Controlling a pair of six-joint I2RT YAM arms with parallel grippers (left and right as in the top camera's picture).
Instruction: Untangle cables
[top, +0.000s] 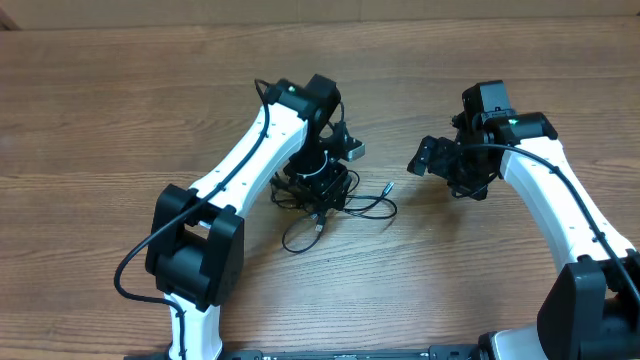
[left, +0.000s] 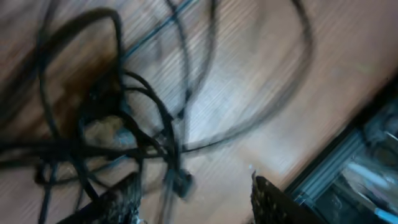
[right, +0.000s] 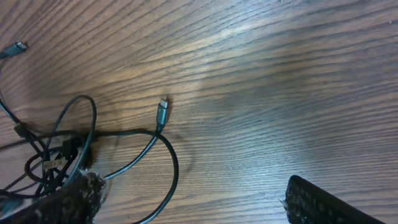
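The cables (top: 330, 205) are thin black cords tangled in a small heap on the wooden table, with loops spreading toward the front and a silver-tipped plug (top: 387, 187) pointing right. My left gripper (top: 322, 190) hangs right over the heap with its fingers open; its blurred wrist view shows the tangle (left: 118, 137) and a small plug (left: 180, 183) between the fingertips (left: 196, 199). My right gripper (top: 432, 157) is open and empty to the right of the heap; its wrist view shows the cables (right: 74, 155) at lower left and a plug end (right: 161, 111).
The wooden table (top: 120, 110) surrounds the heap. A dark metal rail (left: 348, 168) at the table's front edge shows in the left wrist view. Thicker black cables run along both white arms.
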